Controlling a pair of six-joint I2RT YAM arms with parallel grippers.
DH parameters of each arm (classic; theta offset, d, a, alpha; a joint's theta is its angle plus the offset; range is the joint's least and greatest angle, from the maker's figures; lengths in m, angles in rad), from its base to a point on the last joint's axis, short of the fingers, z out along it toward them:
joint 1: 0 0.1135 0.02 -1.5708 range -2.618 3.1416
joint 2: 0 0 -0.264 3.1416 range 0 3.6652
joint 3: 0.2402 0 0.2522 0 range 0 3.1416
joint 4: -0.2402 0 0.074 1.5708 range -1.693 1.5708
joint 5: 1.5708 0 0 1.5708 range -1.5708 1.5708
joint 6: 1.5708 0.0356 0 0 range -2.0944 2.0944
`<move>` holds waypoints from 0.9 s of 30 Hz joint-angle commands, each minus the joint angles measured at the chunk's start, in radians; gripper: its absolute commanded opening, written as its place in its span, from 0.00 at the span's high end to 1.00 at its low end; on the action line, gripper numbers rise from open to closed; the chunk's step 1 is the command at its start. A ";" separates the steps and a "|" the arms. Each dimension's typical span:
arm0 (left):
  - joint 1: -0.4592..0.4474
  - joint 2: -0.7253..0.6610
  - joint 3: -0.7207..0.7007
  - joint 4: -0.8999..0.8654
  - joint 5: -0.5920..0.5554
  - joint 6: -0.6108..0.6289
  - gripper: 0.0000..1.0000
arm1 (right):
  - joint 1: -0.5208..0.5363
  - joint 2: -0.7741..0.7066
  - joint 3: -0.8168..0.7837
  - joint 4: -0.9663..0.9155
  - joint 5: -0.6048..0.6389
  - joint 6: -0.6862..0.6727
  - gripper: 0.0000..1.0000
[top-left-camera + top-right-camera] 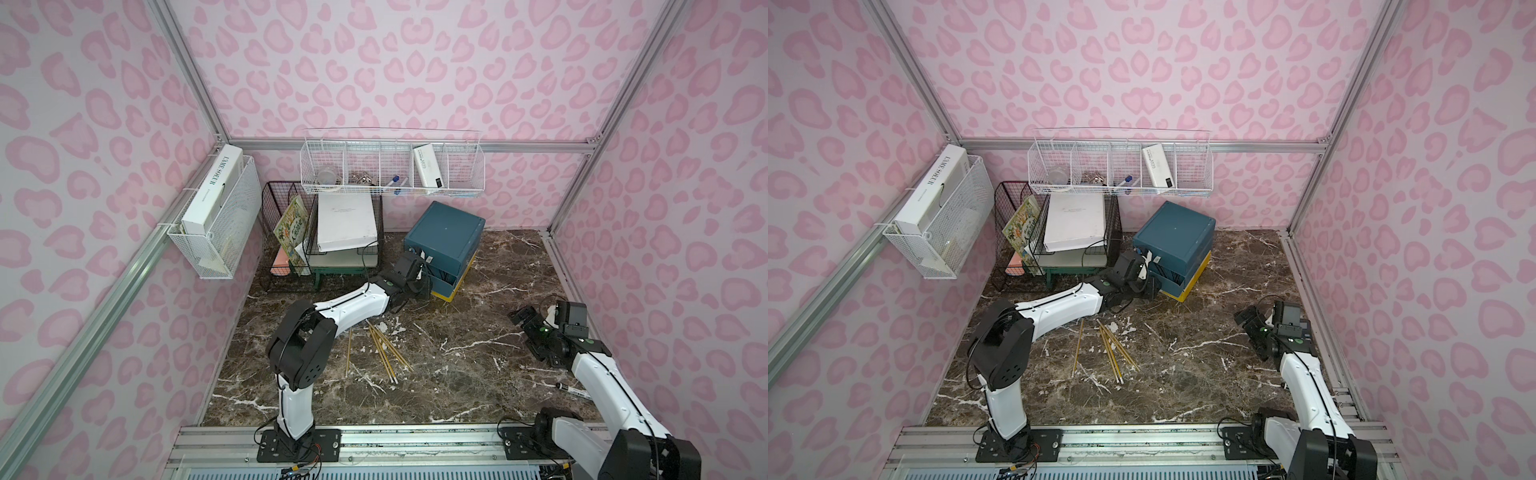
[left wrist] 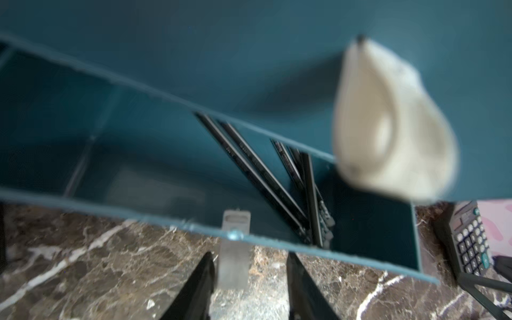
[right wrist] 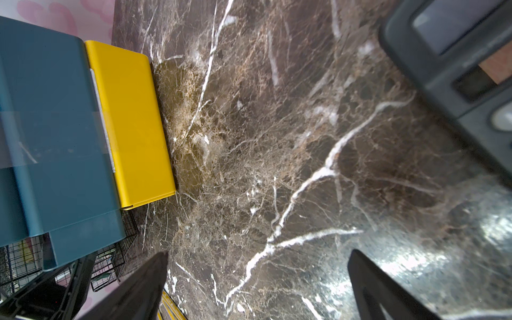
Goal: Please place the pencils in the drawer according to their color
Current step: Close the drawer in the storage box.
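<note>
Inside open teal drawer (image 2: pixel 155 171): blk pencils (image 2: pixel 257 171) lying slanted, maybe 5.

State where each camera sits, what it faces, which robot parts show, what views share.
Top views: high at the front, looking down on brown marble tabletop, dark-teal three-drawer cabinet, loose yellow pencils; left arm and right arm show.
Left wrist: on the left arm, facing past left gripper into open teal drawer holding black pencils.
Right wrist: on the right arm, facing past open right gripper onto tabletop.
Shared: all show the cabinet.
</note>
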 commanded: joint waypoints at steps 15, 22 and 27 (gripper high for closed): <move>-0.023 0.103 0.097 0.204 -0.020 -0.039 0.59 | -0.002 0.021 0.036 -0.025 0.020 -0.036 0.00; -0.064 0.110 0.044 0.305 -0.093 -0.077 0.61 | -0.002 0.003 0.045 -0.049 0.021 -0.037 0.00; -0.071 0.136 0.024 0.373 -0.128 -0.098 0.61 | -0.002 -0.010 0.050 -0.074 0.018 -0.039 0.00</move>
